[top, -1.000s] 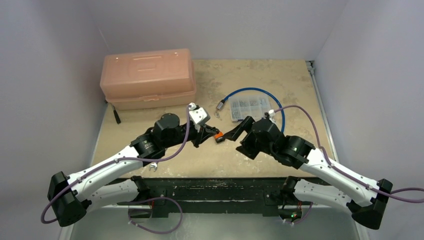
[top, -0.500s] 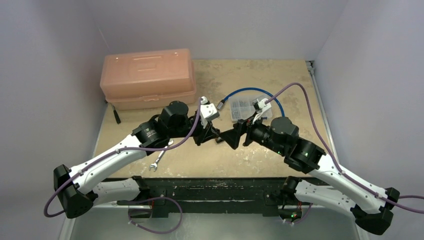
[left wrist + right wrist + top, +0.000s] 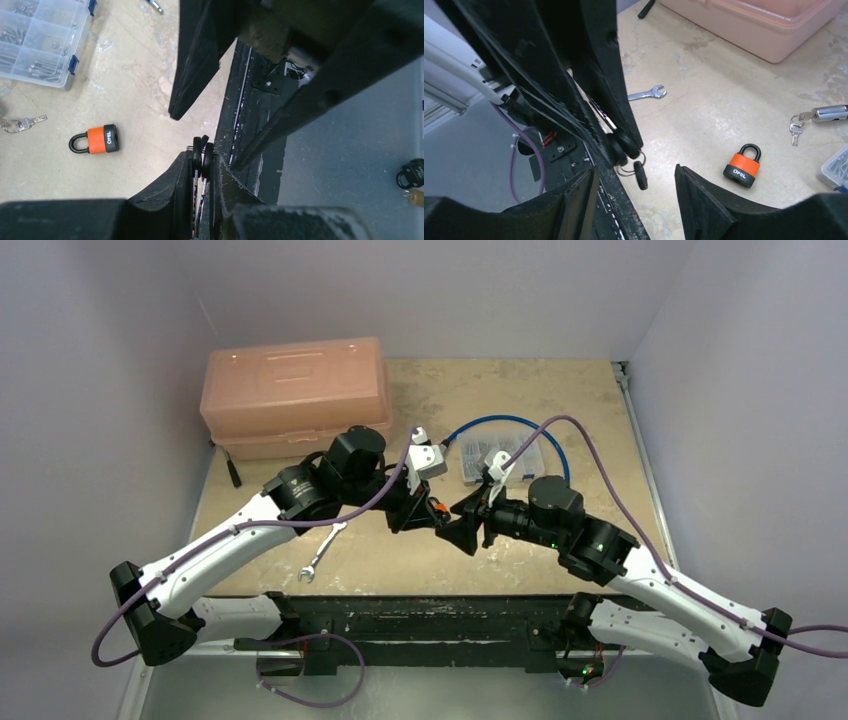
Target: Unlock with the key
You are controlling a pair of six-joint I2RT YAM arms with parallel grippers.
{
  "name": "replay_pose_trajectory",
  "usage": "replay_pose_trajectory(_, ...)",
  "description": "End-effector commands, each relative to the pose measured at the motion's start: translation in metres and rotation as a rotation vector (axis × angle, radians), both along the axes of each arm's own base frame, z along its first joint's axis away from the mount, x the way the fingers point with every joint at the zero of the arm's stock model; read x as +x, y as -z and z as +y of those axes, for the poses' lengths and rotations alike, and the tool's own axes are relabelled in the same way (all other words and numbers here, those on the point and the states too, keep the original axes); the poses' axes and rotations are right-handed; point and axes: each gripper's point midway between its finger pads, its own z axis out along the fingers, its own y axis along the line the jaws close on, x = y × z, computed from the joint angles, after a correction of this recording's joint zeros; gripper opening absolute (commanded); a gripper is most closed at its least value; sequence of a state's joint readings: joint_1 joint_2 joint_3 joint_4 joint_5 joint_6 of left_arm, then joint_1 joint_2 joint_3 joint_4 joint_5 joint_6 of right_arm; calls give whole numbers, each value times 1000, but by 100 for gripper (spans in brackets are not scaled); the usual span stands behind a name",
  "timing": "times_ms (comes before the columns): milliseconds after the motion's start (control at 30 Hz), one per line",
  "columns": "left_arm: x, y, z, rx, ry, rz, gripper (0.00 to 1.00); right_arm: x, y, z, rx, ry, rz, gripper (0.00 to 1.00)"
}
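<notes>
Lying flat near the middle of the table, a little toward its near edge, the orange padlock [image 3: 742, 166] has its shackle apparently closed and nothing touching it. Above it, the key bunch [image 3: 641, 178] is pinched by its black heads in the left claw [image 3: 202, 161], whose jaws are almost shut on it; 1 key dangles free from the ring. This looks like a hand-over. The right claw [image 3: 634, 171] faces the bunch with its jaws apart and holds nothing; the dangling key shows between them, with no contact visible. It probably means to take that key in a grip fit for the lock. Both arms are lifted off the table and bent inward, meeting tip to tip over the padlock. 1 wrench [image 3: 320, 560] lies toward the near edge.
</notes>
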State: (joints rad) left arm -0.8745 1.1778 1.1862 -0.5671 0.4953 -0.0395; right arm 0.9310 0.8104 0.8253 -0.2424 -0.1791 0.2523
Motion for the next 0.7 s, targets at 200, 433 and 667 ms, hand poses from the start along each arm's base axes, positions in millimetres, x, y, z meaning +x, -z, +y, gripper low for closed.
replay_pose_trajectory(200, -13, -43, 1, -52, 76, -27, 0, -2, -11, 12, -16, -78, -50, 55)
replay_pose_trajectory(433, -14, -43, 2, -51, 81, -22, 0, -4, -20, 14, -3, -98, -60, 49)
replay_pose_trajectory(667, -15, -45, 1, -58, 86, -26, 0, -7, -31, 12, 21, -105, -78, 31)
